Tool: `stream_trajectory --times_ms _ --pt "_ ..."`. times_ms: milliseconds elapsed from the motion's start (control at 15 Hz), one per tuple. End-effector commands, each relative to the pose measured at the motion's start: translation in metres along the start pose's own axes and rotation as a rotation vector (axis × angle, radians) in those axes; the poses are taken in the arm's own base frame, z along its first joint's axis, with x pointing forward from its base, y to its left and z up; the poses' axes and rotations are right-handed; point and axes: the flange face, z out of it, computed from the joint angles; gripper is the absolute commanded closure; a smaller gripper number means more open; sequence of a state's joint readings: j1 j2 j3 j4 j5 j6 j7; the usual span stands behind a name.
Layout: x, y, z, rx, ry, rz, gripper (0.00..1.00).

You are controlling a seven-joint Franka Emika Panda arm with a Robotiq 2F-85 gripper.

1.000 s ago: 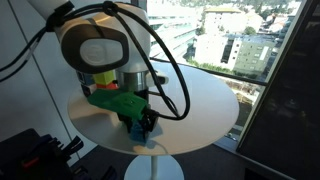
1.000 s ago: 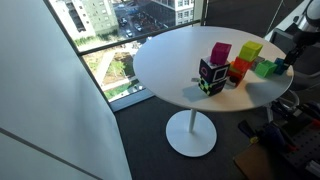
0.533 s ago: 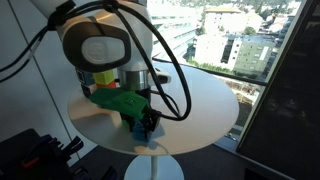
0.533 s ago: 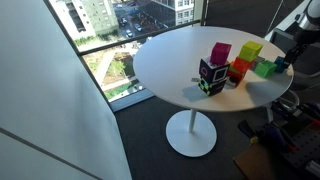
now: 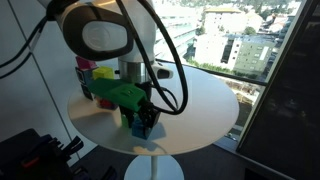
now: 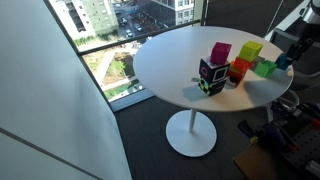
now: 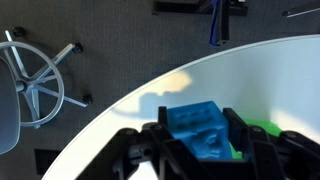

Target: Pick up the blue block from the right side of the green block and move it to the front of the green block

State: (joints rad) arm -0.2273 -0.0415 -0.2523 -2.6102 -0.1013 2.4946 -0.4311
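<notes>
The blue block [image 7: 200,122], a small teal-blue cube, sits squarely between the two black fingers [image 7: 140,152], which are closed in against its opposite sides and have hold of it; the wrist view does not show whether its underside touches the bench [image 7: 150,95] or hangs just clear of it. The green block [image 7: 262,128], a small bright lime-green cube, lies just beyond the finger on the right of the wrist view and is partly hidden behind it, close beside the held cube. In an exterior view the fingers point down at the near part of the round white bench from under a bright green plastic housing [image 5: 120,93], with looping black cables [image 5: 165,60] running up the arm above them. In an exterior view, a cluster of other pieces stands on the bench on the far side of the green block from the fingers: a magenta block [image 6: 221,52], a yellow-green block [image 6: 250,50], an orange-red block [image 6: 240,70] and a black box with coloured patterns [image 6: 211,76]. The bench stands on a single white pedestal [image 6: 190,130] on dark grey carpet [image 7: 110,40], where a pale star-shaped chair base [image 7: 35,80] also rests. A floor-to-ceiling window [image 5: 225,40] next to the bench looks down on city buildings in daylight.
</notes>
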Motion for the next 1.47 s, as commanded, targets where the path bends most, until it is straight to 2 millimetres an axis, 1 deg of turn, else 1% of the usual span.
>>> stream_trajectory --times_ms 0,333,600,1000,1400 --pt "-0.006 -0.001 -0.023 0.002 -0.012 0.038 0.68" --pt "-0.014 -0.008 -0.039 0.022 -0.035 0.064 0.68" --pt "-0.022 -0.019 -0.045 0.045 -0.067 0.069 0.68" --pt "-0.032 -0.037 -0.047 0.06 -0.103 0.056 0.68" --pt "-0.04 -0.05 -0.042 0.065 -0.126 0.044 0.68"
